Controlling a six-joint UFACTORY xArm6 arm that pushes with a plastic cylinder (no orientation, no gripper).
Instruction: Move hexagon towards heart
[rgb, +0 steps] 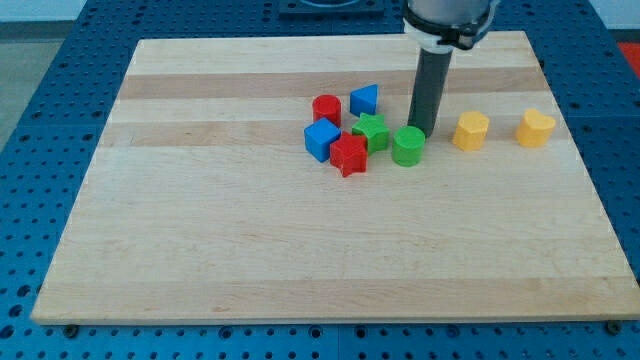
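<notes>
My tip (421, 133) rests on the worktop (200, 230), just behind the green cylinder (408, 146) and touching or nearly touching its rear edge. The yellow hexagon (471, 131) sits near my tip on the view's right, and the yellow heart (536, 128) lies further right, beyond the hexagon. To do this step well, I judge the tip should come to the hexagon's left face, centred on it, then push straight right so the block slides without spinning off. The green star (372, 131) and the red star (349, 154) lie to the tip's left, out of that path. There is no gripper here, so nothing opens or closes; the rod holds nothing.
</notes>
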